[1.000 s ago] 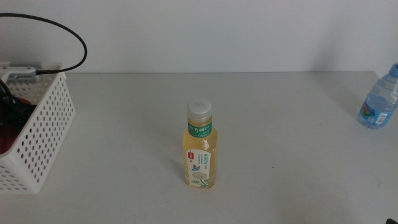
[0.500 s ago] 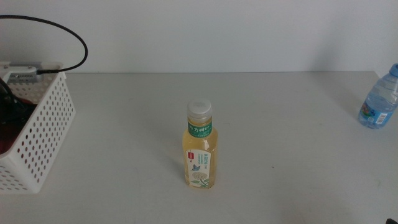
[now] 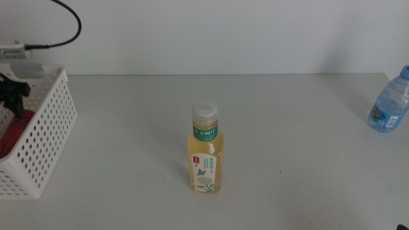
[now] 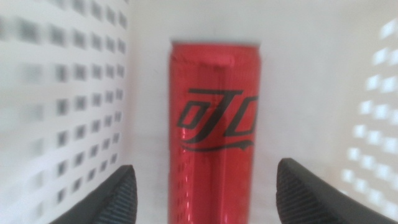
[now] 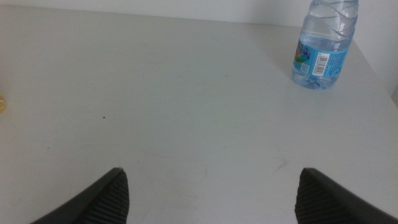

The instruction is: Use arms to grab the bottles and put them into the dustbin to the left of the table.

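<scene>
The red soda can [image 4: 214,130] lies on the floor of the white perforated dustbin [image 3: 48,137]. My left gripper [image 4: 206,183] hangs open just above it, one jaw on each side, not touching. In the middle view that gripper [image 3: 14,96] is dark, over the bin at the far left, with a bit of red can [image 3: 9,139] below it. The yellow tea bottle [image 3: 205,150] stands upright mid-table. The blue-capped water bottle [image 3: 388,101] stands at the right edge. My right gripper [image 5: 214,183] is open over bare table, well short of the water bottle [image 5: 323,43].
The dustbin's holed walls [image 4: 68,106] close in on both sides of the left gripper. A black cable [image 3: 64,25] loops above the bin against the white back wall. The pale table [image 3: 287,166] spreads between the two bottles.
My left gripper has risen inside the dustbin and its cable loop has moved up with it. Both bottles have stayed where they were.
</scene>
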